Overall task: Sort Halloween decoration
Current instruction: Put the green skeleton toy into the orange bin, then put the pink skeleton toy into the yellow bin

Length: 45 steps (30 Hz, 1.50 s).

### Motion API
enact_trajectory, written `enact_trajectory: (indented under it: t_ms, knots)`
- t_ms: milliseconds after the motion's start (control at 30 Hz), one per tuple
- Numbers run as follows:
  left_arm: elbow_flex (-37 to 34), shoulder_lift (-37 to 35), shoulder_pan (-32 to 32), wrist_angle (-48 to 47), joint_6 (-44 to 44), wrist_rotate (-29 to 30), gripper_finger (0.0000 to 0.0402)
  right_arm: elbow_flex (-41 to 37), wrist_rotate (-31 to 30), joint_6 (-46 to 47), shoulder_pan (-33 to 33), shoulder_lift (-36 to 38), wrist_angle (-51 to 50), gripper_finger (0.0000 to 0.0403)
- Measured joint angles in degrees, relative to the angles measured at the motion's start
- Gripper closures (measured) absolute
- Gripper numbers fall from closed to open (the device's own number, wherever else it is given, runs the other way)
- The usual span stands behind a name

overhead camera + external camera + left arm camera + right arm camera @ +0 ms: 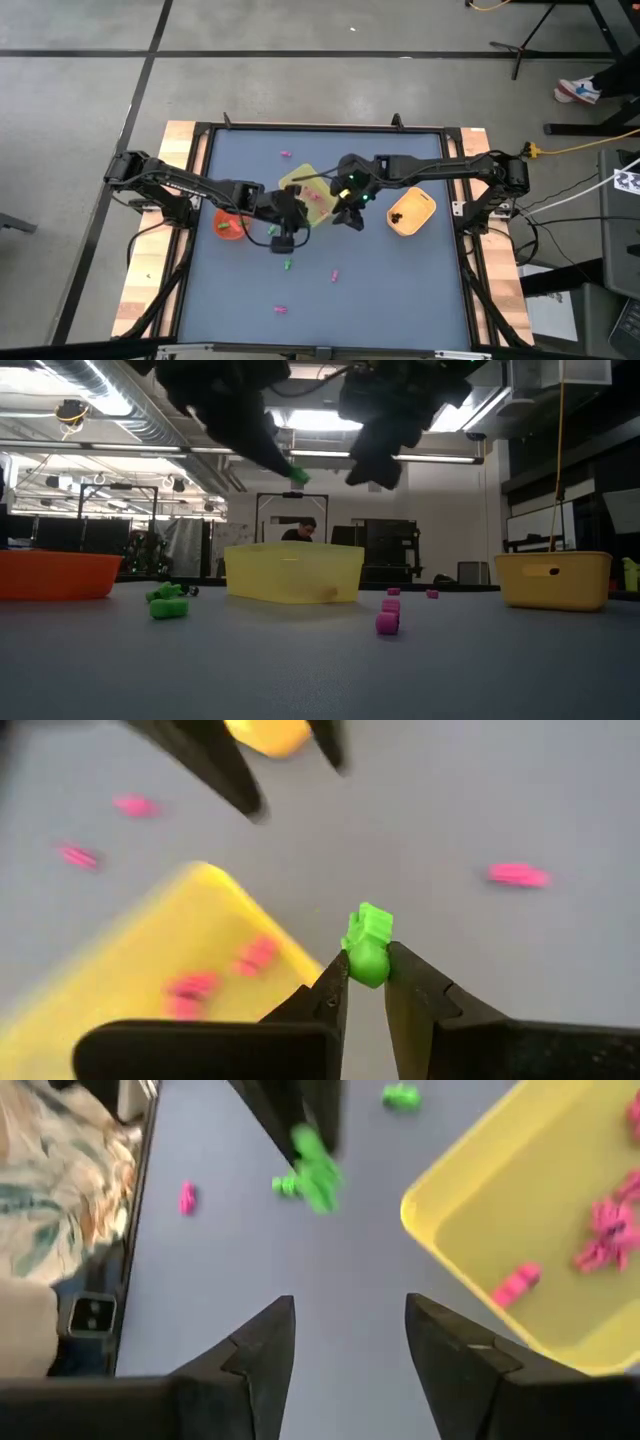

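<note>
My left gripper [365, 975] is shut on a small green trinket [368, 945] and hangs over the table [400, 290] just in front of the yellow tray [300, 185], above table height in the low view [296, 475]. My right gripper [350, 1320] stands open beside it with nothing between its fingers, near the tray's front right corner [350, 218]. Pink trinkets [605, 1230] lie inside the tray. Loose green [168, 603] and pink [388, 615] trinkets lie on the table. My left gripper pinches the green trinket's rounded lower end [368, 968] between its two fingertips. The fingers slant downward from the table's left side. The rest of the trinket sticks out beyond the tips, lifted clear of the table.
A red-orange bowl [230, 225] sits left of the tray and an orange bowl [410, 210] to its right. Loose trinkets lie behind the tray [286, 154] and toward the near edge [288, 264], [333, 272], [280, 310]. A person stands in the room behind.
</note>
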<state>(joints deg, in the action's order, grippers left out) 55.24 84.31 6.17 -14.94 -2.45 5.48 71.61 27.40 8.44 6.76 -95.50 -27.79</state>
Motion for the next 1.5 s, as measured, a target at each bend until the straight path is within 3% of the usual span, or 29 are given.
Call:
enact_trajectory:
  t_ms: [267,567,733,1067,1233,1500]
  knots:
    - [0.0,0.0,0.0,-8.0,17.5,-18.8,0.0369,0.0,-4.6,-1.7,0.0,0.0,-5.3,0.0212]
    - [0.0,-2.2,0.0,-33.6,27.3,-24.4,0.0369,0.0,-9.4,-3.2,0.0,0.0,-5.3,0.0212]
    - [0.0,-4.1,0.0,-45.5,30.9,-22.6,0.0369,0.0,-9.4,-4.2,0.0,0.0,-5.3,0.0212]
    - [0.0,-5.4,-0.2,-60.0,35.7,-6.3,0.0368,0.0,-9.4,-4.5,0.0,0.0,-5.6,0.0212]
    - [0.0,-5.3,-0.2,-59.8,36.6,-0.6,0.0353,0.0,-9.4,-4.5,0.0,0.0,-5.6,0.0212]
    - [0.0,-5.3,-0.2,-59.3,39.1,-0.6,0.031,0.0,-9.4,-4.5,0.0,0.0,-5.8,0.0212]
